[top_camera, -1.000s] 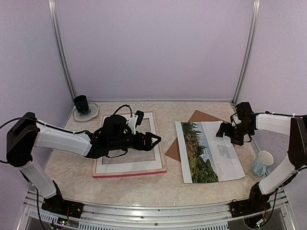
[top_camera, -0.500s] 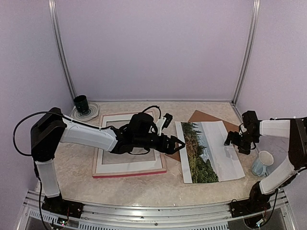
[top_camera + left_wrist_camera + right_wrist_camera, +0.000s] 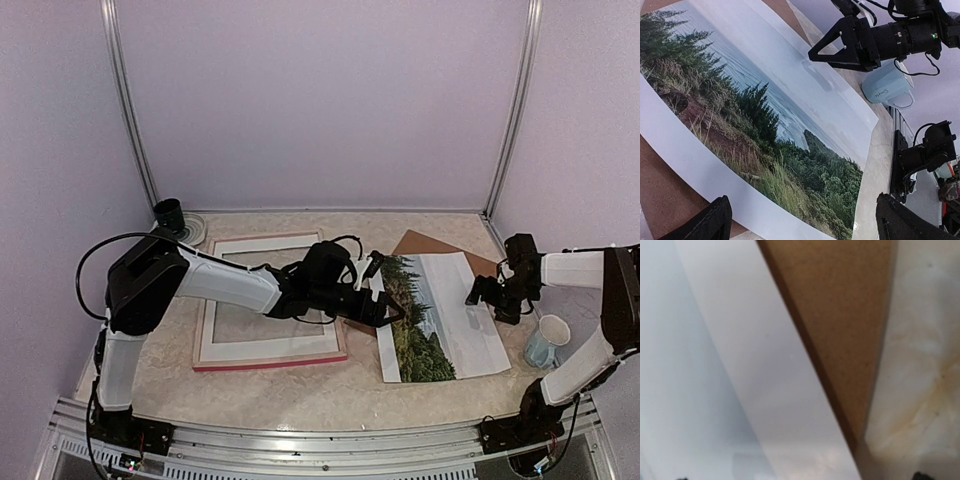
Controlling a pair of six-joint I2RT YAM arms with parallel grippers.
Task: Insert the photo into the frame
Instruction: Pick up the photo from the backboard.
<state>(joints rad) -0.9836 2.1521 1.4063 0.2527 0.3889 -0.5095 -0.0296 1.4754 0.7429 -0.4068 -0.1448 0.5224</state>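
Note:
The photo (image 3: 440, 318), a landscape print with a white margin, lies flat on the table right of centre. It fills the left wrist view (image 3: 765, 115). The frame (image 3: 268, 360) lies left of it, its pink-red edge along the near side. My left gripper (image 3: 395, 312) reaches across the frame and hovers open over the photo's left margin, nothing between its fingertips (image 3: 705, 225). My right gripper (image 3: 483, 298) hangs open just above the photo's right edge, also empty. In the right wrist view the photo's pale margin (image 3: 765, 365), the brown backing board and the table top show.
A brown backing board (image 3: 420, 243) lies under the photo's far side and pokes out at its left (image 3: 670, 190) and right (image 3: 840, 315). A pale blue mug (image 3: 547, 342) stands at the right. A black cup (image 3: 170, 213) on a coaster sits at the back left.
My left arm has swung right, from above the frame to the photo's left edge. My right gripper shifted slightly right to the photo's right edge and then stayed. Both remained open.

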